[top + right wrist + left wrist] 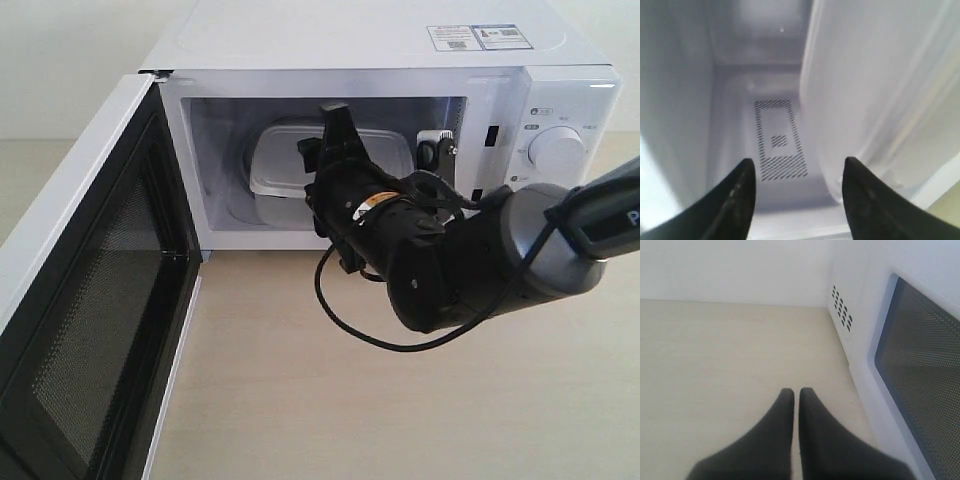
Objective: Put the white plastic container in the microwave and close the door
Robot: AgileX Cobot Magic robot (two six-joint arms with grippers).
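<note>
Nothing fully legible: two stickers (480,38) on the microwave (300,40) top, at 1 o'clock in the exterior view, carry a QR-type code and print too small to read. Markings around the upper dial (556,152), at 3 o'clock, are also too small. The right arm (600,215) shows one white letter "P" at the frame edge; the small yellow label (373,201) on its wrist is unreadable.

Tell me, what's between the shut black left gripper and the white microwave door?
Just bare pale wooden tabletop between left gripper and door, in the left wrist view.
</note>
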